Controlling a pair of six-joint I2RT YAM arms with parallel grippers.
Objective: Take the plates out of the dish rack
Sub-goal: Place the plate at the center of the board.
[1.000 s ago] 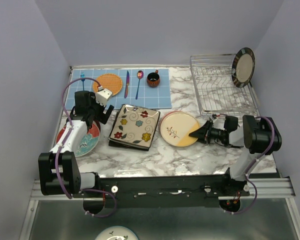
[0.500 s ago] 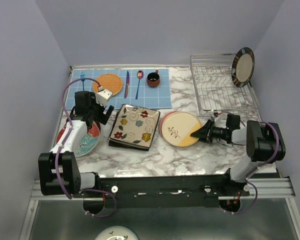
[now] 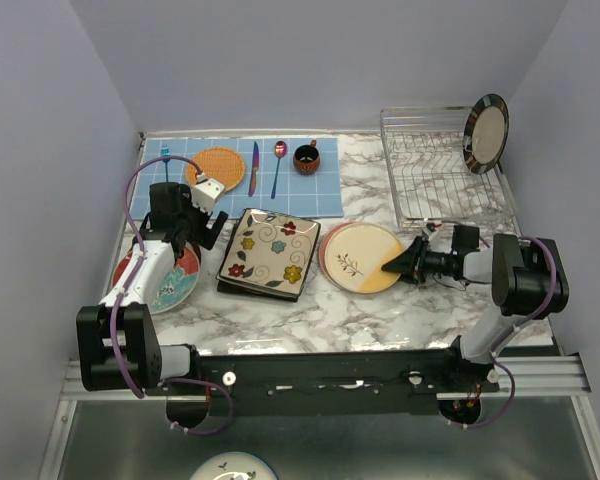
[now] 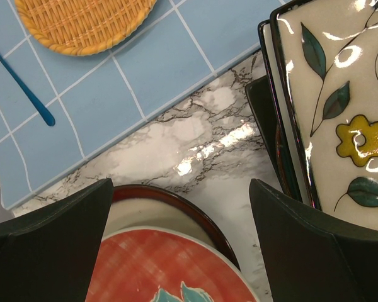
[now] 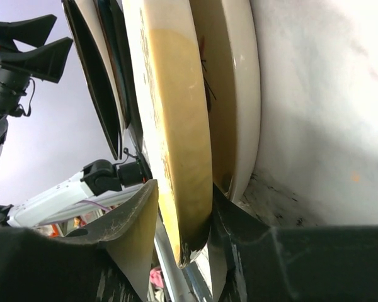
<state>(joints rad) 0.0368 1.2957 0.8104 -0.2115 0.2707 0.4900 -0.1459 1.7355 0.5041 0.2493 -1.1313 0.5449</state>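
The silver wire dish rack [image 3: 435, 185] stands at the back right with one stripe-rimmed plate [image 3: 486, 134] upright in its far corner. A cream round plate [image 3: 355, 255] lies on another plate on the marble. My right gripper [image 3: 392, 264] is open, its jaws on either side of this plate's right rim [image 5: 176, 157]; one finger touches the rim and the other stands apart. A stack of square flowered plates [image 3: 268, 252] lies at the centre. My left gripper [image 3: 195, 235] is open and empty above a red-and-teal plate [image 4: 164, 267] that lies on a red-rimmed plate [image 4: 157, 204].
A blue checked mat [image 3: 242, 175] at the back holds an orange woven round mat [image 3: 218, 166], a knife [image 3: 253, 167], a spoon [image 3: 278, 168] and a small dark-red cup [image 3: 306, 157]. The table's side walls stand close on the left and right.
My right arm's elbow has shifted right and slightly to the front while its gripper stays at the cream plate's rim. The left arm and the plates have not moved.
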